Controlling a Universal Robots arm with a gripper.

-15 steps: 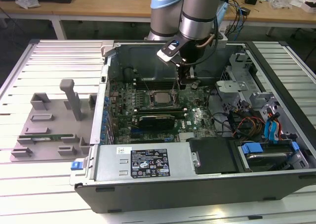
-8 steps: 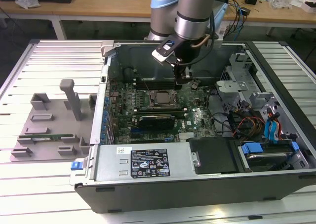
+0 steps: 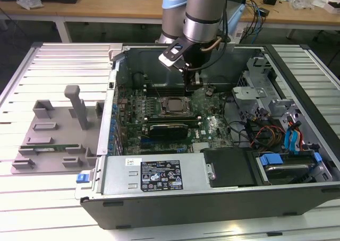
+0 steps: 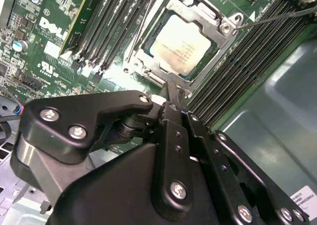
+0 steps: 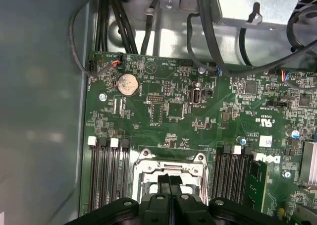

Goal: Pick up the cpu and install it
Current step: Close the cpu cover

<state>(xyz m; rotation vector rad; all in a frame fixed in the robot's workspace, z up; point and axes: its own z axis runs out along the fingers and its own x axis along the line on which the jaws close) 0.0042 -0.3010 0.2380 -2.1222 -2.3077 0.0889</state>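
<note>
- Hovering in the upper centre of the exterior view, the gripper (image 3: 190, 89) hangs inside the open computer case (image 3: 212, 204), just above the motherboard (image 3: 212, 127).
- Gripper fingers (image 5: 164, 183) are pressed together in both wrist views with nothing between them, so the tool is closed and empty.
- The cpu (image 4: 181, 49) lies flat in the socket frame (image 4: 218, 32), pale metal top up. In the exterior view it sits mid-frame (image 3: 172, 107), just beside and below the tool tip.
- In the second wrist view the fingertips (image 4: 171, 88) are at the socket's edge, apart from the chip top. I cannot tell whether they touch the frame.
- Memory slots (image 4: 114, 22) flank the socket on both sides.
- A grey holder tray (image 3: 53, 132) lies on the exterior view's left, well apart.
- Risk: with the closed tips this near, a small drop or sideways drift could scrape the frame or nudge the chip askew.
- Risk: if the chip is not fully seated, which I cannot tell, any press on it could damage the contacts beneath.
- Risk: a thin lever wire (image 4: 141, 27) runs beside the socket, and the fingers could snag it.
</note>
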